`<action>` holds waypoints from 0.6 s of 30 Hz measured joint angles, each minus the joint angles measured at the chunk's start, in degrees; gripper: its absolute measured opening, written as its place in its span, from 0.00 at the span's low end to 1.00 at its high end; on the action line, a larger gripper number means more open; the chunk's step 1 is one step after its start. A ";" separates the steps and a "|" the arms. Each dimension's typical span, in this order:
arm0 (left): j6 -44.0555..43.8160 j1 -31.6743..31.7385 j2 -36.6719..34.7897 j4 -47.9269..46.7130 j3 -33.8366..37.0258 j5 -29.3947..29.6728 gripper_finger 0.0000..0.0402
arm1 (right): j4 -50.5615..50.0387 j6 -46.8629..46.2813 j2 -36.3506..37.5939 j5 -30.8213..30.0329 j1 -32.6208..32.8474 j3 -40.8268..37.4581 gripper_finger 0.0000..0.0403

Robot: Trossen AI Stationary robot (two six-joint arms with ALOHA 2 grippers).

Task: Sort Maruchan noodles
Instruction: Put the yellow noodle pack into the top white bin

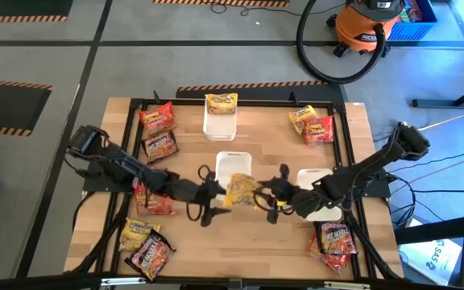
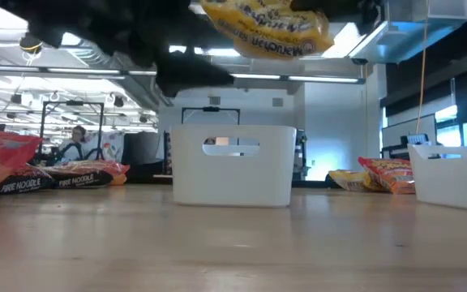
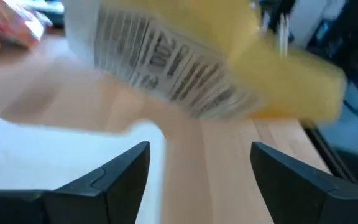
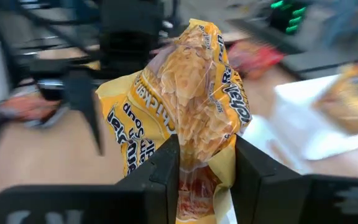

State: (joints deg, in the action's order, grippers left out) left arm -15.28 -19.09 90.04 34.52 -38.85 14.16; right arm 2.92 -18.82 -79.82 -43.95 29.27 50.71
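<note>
The tabletop is a pale wooden board inside a dark frame, standing on a grey floor marked with hazard stripes; an orange shop vacuum with a black hose sits well beyond it, and the low view looks through to a lit workshop where a person is seated far off. Three white trays are on the board: the middle tray lies just beyond and beneath the two end effectors, the far tray with a yellow packet on its far rim stands well beyond them, and the right tray lies under the right arm. Both arms reach inward to the centre. The right end effector is clamped on the lower edge of a yellow packet of Maruchan noodles, carried clear of the board just beside the middle tray's near rim, judged to be a carry toward a tray for yellow packets. The left end effector faces it from close by with its fingers spread wide and nothing between them; the packet hangs just ahead of them, so a handover or a release is likely in hand. The remaining packets lie in loose groups well apart from both end effectors: red ones beyond the left arm, mixed ones nearer than it, two beyond the right arm, dark ones nearer than it. Sorting appears to be at an early stage.
</note>
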 joint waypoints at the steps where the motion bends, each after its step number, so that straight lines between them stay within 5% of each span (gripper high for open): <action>1: 0.64 0.36 -0.88 0.22 0.00 0.04 0.68 | -0.12 0.90 0.36 -2.38 0.01 -0.01 0.22; 7: 5.54 1.13 -3.48 5.86 0.05 5.56 0.68 | 3.21 6.21 1.04 -14.28 -0.04 -0.01 0.22; 11: 9.61 1.65 -3.16 11.47 -0.07 10.17 0.68 | 7.64 10.18 1.04 -15.53 -0.04 -0.01 0.22; 18: 11.21 3.59 -3.10 14.15 0.00 9.39 0.67 | 11.74 13.54 1.04 -16.42 -0.08 -0.01 0.22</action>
State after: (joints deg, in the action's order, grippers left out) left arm -4.07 -15.50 86.94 48.67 -38.85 23.55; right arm 14.66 -5.28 -78.78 -60.37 29.19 50.70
